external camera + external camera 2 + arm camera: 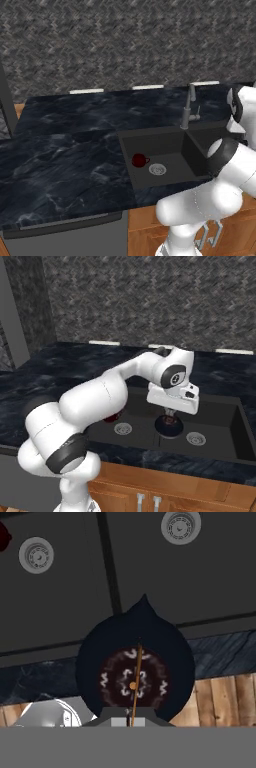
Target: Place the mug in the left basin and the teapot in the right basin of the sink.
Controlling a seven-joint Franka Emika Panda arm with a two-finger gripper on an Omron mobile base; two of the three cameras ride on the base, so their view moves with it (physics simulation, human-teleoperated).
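The tool (170,415) is clamped on the teapot (169,427) by its wire handle, the pot hanging just under it above the sink (235,426); the mug (139,160) sits in the left basin (150,147)

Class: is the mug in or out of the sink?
In: the mug sits in the left basin, beside its drain.

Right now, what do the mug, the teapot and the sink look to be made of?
The mug: glossy dark red, probably glazed ceramic, judging by its sheen. The teapot: dull black-grey body, possibly cast iron, with a thin wire handle; hanging from the shut claw. The sink: matte black, no glare, maybe composite or coated metal.
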